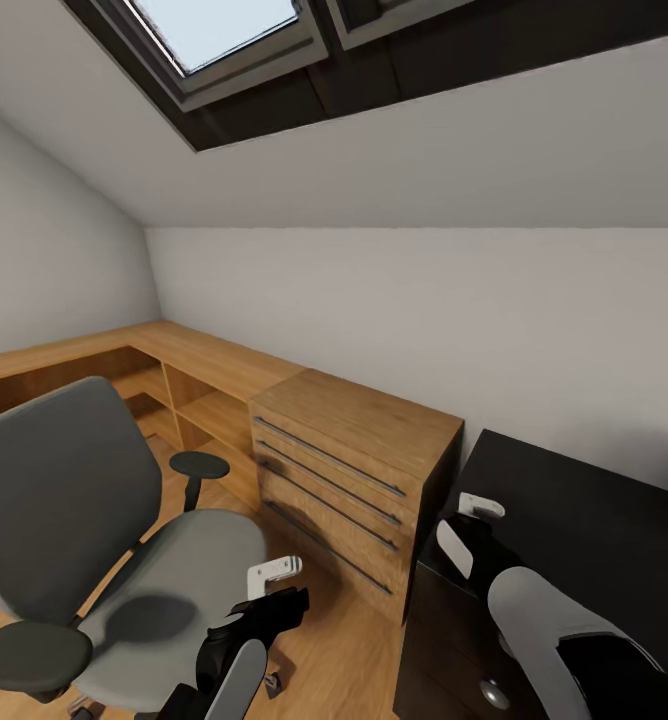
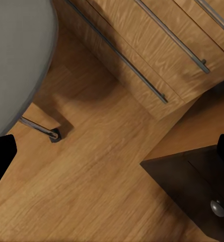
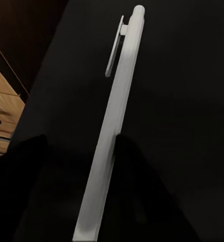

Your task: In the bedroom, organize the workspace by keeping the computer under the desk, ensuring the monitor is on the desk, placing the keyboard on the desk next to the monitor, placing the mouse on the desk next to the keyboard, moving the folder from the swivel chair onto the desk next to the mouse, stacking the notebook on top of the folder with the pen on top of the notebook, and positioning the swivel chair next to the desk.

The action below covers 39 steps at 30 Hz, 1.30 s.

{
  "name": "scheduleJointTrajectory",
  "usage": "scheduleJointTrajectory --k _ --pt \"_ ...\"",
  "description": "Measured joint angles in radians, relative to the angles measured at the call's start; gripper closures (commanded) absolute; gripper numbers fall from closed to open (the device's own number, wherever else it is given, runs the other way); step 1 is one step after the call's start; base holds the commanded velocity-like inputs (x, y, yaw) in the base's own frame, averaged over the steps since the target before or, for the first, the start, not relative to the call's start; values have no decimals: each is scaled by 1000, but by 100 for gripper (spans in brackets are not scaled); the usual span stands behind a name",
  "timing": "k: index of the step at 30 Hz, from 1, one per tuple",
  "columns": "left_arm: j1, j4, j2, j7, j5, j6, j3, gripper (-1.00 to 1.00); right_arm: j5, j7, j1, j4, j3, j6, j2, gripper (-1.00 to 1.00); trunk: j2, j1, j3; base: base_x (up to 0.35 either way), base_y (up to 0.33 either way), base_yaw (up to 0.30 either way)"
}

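— Where was the thin pale stick-like pen [image 3: 114,126]?
— Between the right tool's [image 3: 99,166] dark fingers, clamped, above the black cabinet bench [image 1: 574,500].
— And the left tool [image 2: 112,151]?
— Spread wide over light wood floor [image 2: 91,171], beside the grey swivel chair [image 1: 124,540].

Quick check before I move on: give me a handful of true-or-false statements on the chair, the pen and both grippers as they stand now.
1. The swivel chair seat is bare. True.
2. The right gripper holds the pen between its fingers. True.
3. The left gripper is carrying a blue folder. False: it holds nothing, and hangs open over the wood floor beside the chair.
4. The light wooden drawer unit stands between the chair and the black cabinet. True.
5. The drawers of the wooden unit are pulled open. False: all are shut, with their bar handles flush along the front.
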Motion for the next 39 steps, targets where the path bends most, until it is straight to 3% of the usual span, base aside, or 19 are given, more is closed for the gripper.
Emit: scheduleJointTrajectory --k 39 --pt "0 0 0 0 0 0 0 -100 -16 1 0 -2 1 1 -1 100 0 0 0 0 0 0"
